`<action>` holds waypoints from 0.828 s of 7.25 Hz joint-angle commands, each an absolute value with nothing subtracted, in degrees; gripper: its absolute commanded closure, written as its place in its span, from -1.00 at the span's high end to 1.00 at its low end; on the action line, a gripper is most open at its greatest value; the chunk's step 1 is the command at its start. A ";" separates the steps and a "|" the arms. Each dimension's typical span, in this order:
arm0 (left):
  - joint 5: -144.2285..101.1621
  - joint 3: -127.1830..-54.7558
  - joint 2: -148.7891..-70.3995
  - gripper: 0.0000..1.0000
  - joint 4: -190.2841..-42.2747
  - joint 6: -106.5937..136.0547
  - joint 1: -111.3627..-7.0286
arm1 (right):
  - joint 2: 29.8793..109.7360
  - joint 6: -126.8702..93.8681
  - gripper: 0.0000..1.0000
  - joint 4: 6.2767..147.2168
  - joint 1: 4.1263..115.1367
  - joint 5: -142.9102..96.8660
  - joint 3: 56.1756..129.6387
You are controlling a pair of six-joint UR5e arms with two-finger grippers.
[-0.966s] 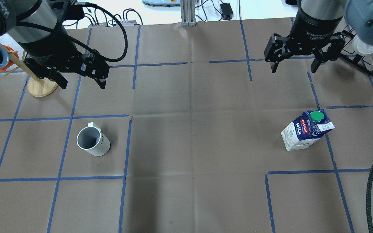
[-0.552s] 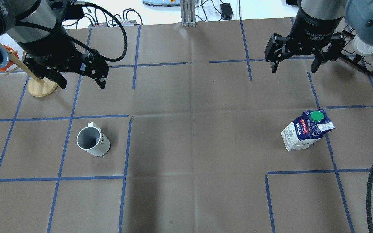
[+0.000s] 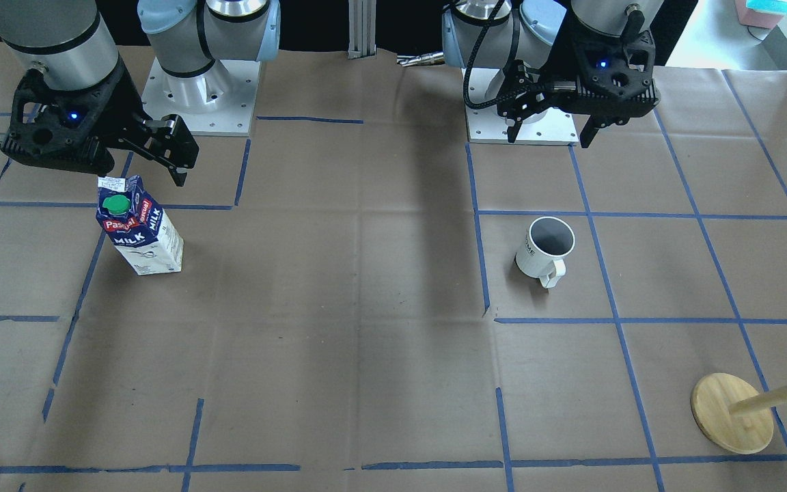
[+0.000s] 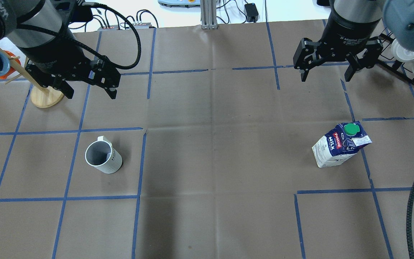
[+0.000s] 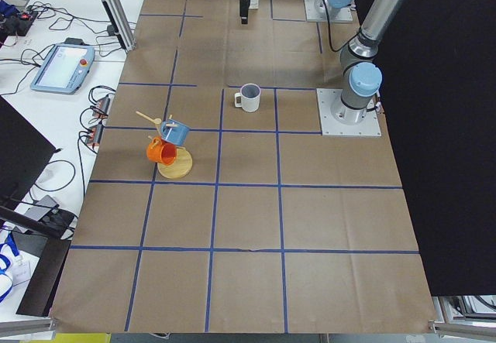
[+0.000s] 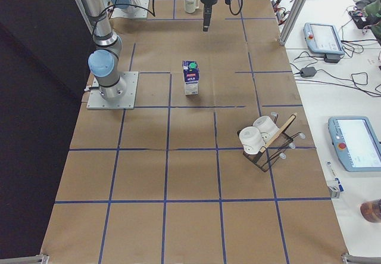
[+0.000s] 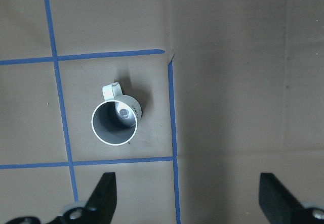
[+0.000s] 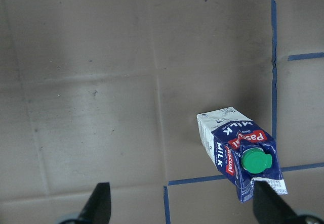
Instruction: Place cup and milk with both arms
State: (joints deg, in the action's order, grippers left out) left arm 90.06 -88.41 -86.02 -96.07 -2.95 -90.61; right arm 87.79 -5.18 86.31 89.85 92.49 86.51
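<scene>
The cup [image 4: 103, 158], a white mug with a grey inside, stands upright on the left half of the table, also seen in the front view [image 3: 544, 249] and left wrist view [image 7: 115, 122]. The milk [image 4: 340, 145], a blue-topped carton with a green cap, stands on the right half, also seen in the front view [image 3: 139, 232] and right wrist view [image 8: 238, 150]. My left gripper [image 4: 92, 94] hangs open and empty above the table, behind the cup. My right gripper [image 4: 325, 77] hangs open and empty, behind the milk.
A wooden mug tree [image 4: 45, 95] with a blue and an orange cup stands at the far left. A black rack with white cups [image 4: 408, 54] sits at the far right. A black cable [image 4: 413, 201] runs along the right edge. Blue tape lines grid the brown table cover.
Both grippers stay open and almost still above the table. The cup and the milk have not moved.
</scene>
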 commanded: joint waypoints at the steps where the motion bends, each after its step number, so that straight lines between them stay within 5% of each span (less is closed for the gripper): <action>1: 90.09 -88.42 -85.96 0.99 -96.15 -2.99 -90.62 | 87.80 -5.19 1.00 86.31 89.82 92.11 86.57; 3: 90.09 -89.90 -86.22 0.99 -96.42 -9.52 -87.48 | 87.80 -5.19 1.00 86.31 89.91 92.02 86.57; 6: 90.00 -102.10 -86.22 0.99 -87.56 -15.64 -79.73 | 87.80 -5.19 1.00 86.31 89.83 92.02 86.57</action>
State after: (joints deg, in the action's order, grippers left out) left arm 89.80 -97.78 -86.10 -90.77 -14.47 -81.97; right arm 87.80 -5.19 86.31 89.89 92.04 86.57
